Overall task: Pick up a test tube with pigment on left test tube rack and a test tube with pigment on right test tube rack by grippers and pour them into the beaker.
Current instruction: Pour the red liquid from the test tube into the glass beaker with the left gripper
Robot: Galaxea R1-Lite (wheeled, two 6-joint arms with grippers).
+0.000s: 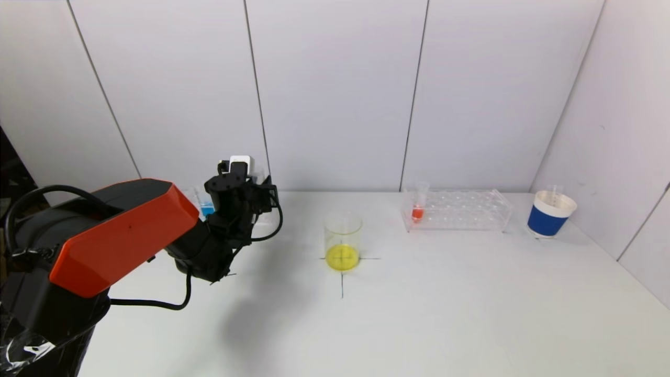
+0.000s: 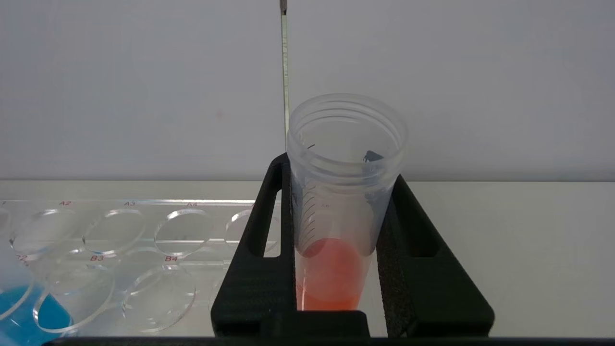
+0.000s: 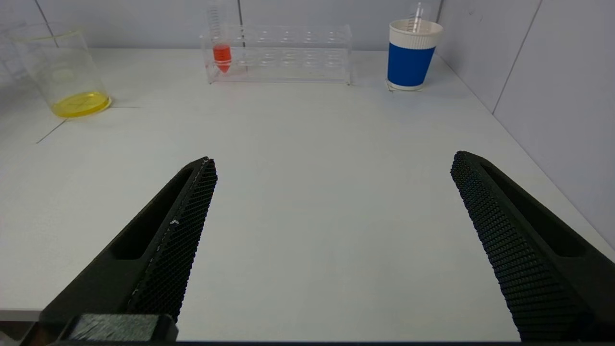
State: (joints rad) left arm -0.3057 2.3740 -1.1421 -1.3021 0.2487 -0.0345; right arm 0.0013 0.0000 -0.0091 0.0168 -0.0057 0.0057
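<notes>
Upright between the clamped fingers of the left gripper [image 2: 336, 269], a test tube [image 2: 343, 192] of orange pigment stands beside the left rack [image 2: 129, 235] near the table's far-left corner; the beaker [image 1: 343, 241] waits mid-table. Near the front edge, the right gripper [image 3: 331, 250] gapes empty.

From my screen, my left arm [image 1: 120, 230] has an angular orange-red cover on a black body, and a black cable [image 1: 157, 302] makes a loop under it. Near the shoulder there is some crinkled transparent wrap. The wrist is black with a small white block on top. The left tool [image 2: 336, 269] has two flat black fingers with long slots. The right tool [image 3: 331, 250] has black fingers [image 3: 178, 250] with a fine grid texture inside.
</notes>
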